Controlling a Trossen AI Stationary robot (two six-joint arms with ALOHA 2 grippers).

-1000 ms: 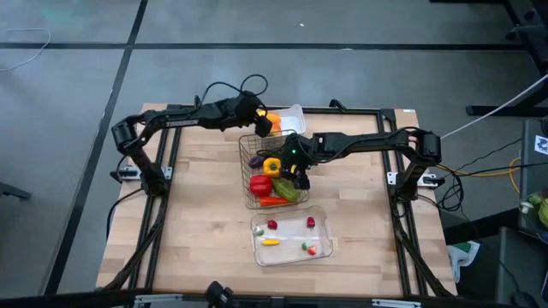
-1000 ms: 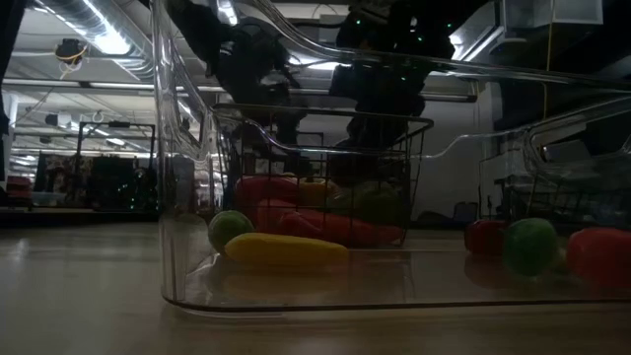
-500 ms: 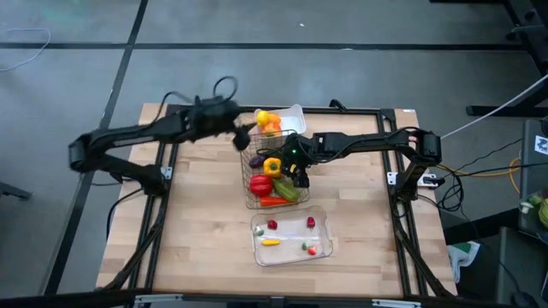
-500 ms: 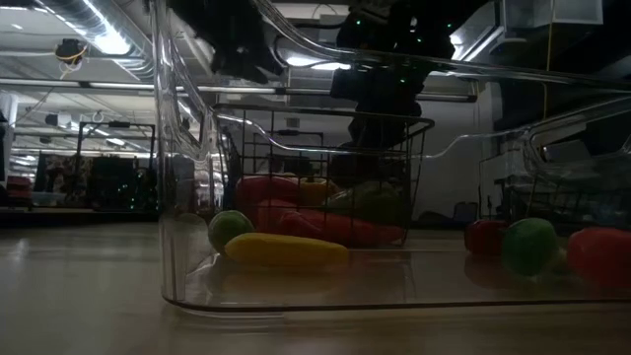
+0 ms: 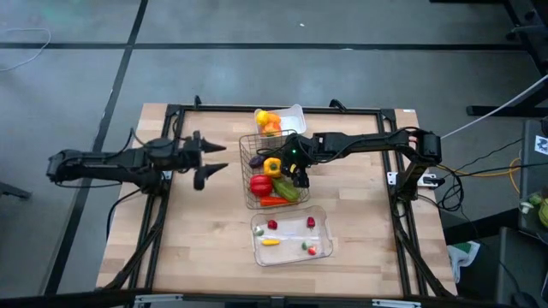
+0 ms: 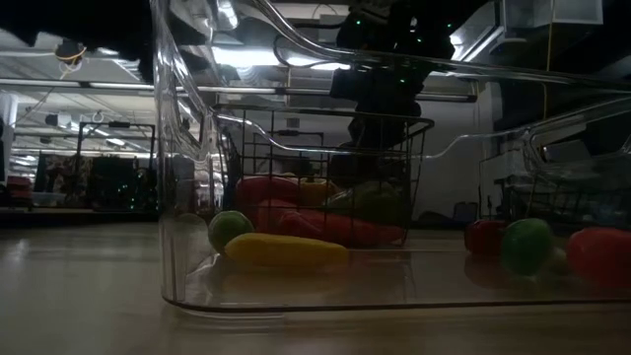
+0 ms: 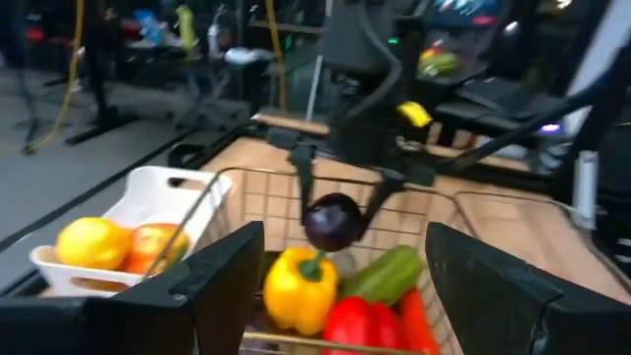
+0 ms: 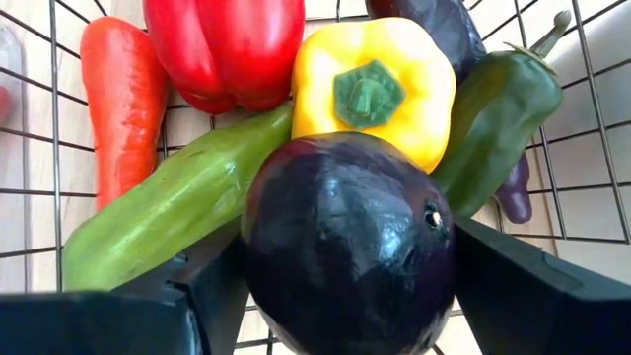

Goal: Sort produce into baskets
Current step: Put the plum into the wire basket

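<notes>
Holding the eggplant [image 8: 347, 237] pinched in the right gripper's fingers [image 8: 513, 296], you should lower into the wire basket [image 5: 248, 145] mid-frame before releasing; left gripper [image 5: 214, 160] waits spread.

Three baskets: one wire basket [image 5: 272, 175], one white tray [image 5: 294, 116], one clear tray [image 5: 318, 224]. The clear tray holds roughly five small pieces; the white tray apparently three fruits.

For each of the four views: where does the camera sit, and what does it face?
High: overhead, straight down; both arms, left gripper open.
Low: table height, through the clear tray.
Left wrist: faces the wire basket; own fingers show.
Right wrist: looks down on the eggplant its right gripper holds.
Shared: yellow pepper, both wrists.
</notes>
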